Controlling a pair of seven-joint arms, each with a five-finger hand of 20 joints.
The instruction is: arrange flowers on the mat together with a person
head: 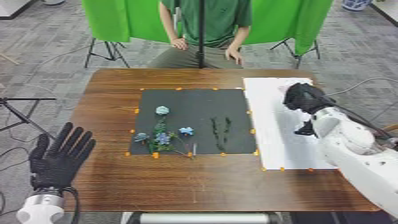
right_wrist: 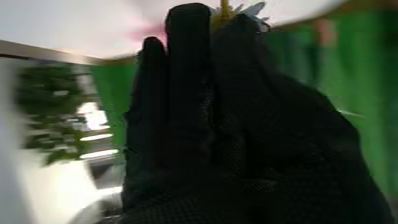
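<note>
On the dark mat (head: 191,145) in the head view, a pale round flower (head: 162,110) stands above a cluster of blue flowers (head: 163,138) with green leaves, at the mat's left. Two thin green sprigs (head: 220,134) lie farther right on it. My right hand (head: 306,98) is over the white sheet beside the mat, pointing away from the robot. In the right wrist view, my right hand (right_wrist: 191,115) pinches a pale-petalled flower (right_wrist: 255,10) with a yellow part at its fingertips. My left hand (head: 60,159) lies open, left of the mat.
The white sheet (head: 277,145) covers the table's right side, with a small black shape (head: 305,130) beside my right forearm. Orange markers (head: 155,155) line the mat's edges. Brown wood (head: 178,190) borders the mat. A green curtain (head: 266,15) hangs beyond the table.
</note>
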